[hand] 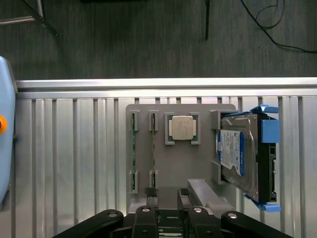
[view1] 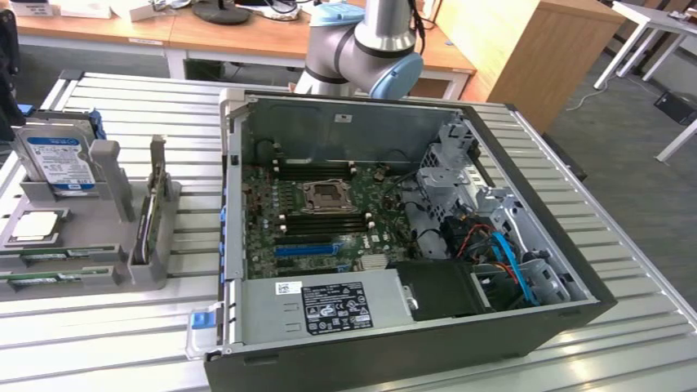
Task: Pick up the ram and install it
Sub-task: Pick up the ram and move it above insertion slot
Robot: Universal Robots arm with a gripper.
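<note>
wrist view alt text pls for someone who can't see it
The tool, open and empty, hangs above a grey holder on a ribbed metal table. The holder carries two green ram sticks, a processor and a hard drive.

you have a ribbed metal worktop (view1: 109, 343) under everything. in the exterior view, wooden desks (view1: 218, 33) stand at twelve o'clock, a wooden cabinet (view1: 523, 49) at one, a white table (view1: 664, 18) at two, grey floor (view1: 642, 204) at three.

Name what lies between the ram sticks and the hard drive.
A square silver processor chip in its recess, between the ram sticks and the hard drive; the wrist view shows it.
</note>
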